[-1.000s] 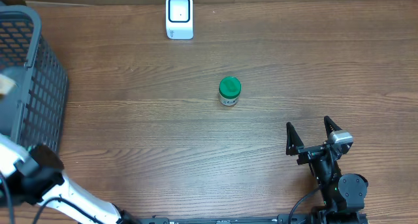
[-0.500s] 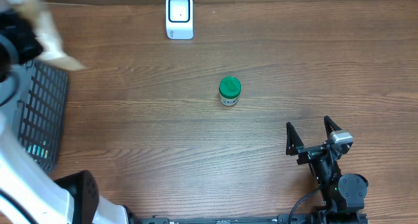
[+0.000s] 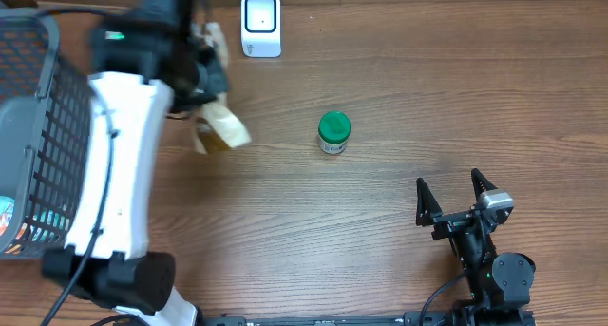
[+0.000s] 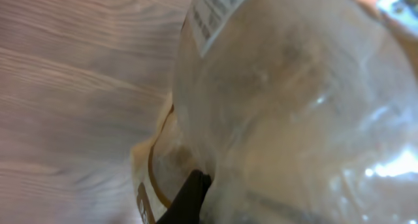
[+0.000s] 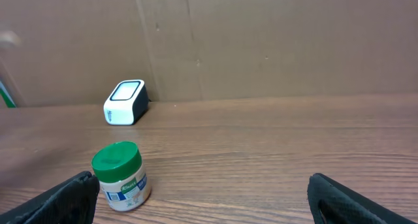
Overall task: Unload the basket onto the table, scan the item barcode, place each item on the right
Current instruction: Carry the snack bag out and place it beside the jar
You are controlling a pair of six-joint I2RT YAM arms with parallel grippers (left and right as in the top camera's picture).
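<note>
Plastic bag [image 3: 221, 126] hangs clamped in left end effector [image 3: 204, 79] near the scanner [image 3: 260, 25].

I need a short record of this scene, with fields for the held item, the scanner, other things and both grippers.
held item: plastic packet, printed label visible
left gripper: shut on the plastic packet
scanner: white scanner, far edge, apart from the packet
other things: green-lidded jar, upright, mid-table; grey basket, left side
right gripper: open, empty
</note>
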